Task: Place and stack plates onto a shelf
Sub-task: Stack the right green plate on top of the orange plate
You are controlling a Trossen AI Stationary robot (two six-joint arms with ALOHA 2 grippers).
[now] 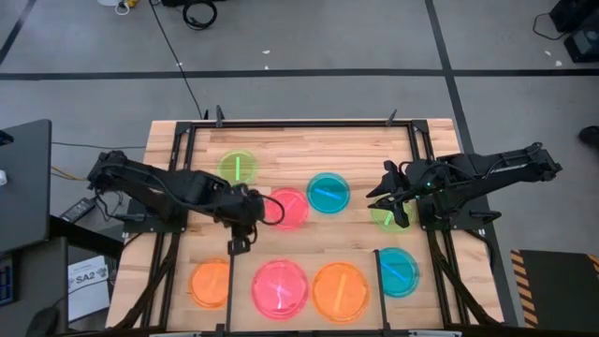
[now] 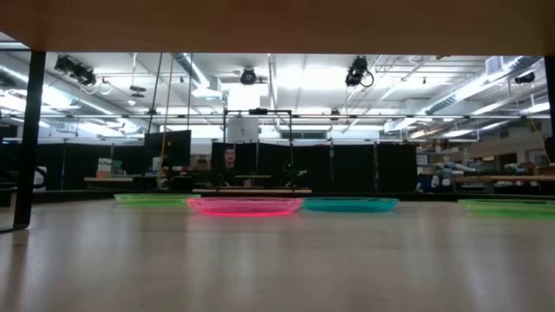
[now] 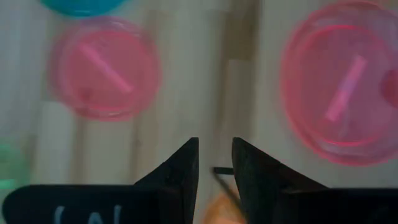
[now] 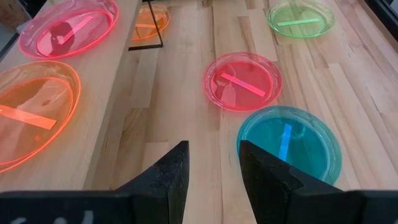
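Eight plates lie flat on the tabletop (image 1: 281, 150); both grippers are empty.

Counted: two pink plates (image 1: 288, 208) (image 1: 280, 287), two orange plates (image 1: 211, 284) (image 1: 341, 291), two green plates (image 1: 238, 167) (image 1: 389, 214) and two cyan plates (image 1: 328, 192) (image 1: 397, 271). The left gripper (image 1: 238, 245) hovers between the pink plates, fingers narrowly parted, holding nothing. The right gripper (image 1: 382, 192) hovers by a green plate, slightly open, also empty.

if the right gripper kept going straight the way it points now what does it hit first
Probably the nearest cyan plate, just ahead of the open right gripper; the pink plate lies beyond it. Depth is uncertain.
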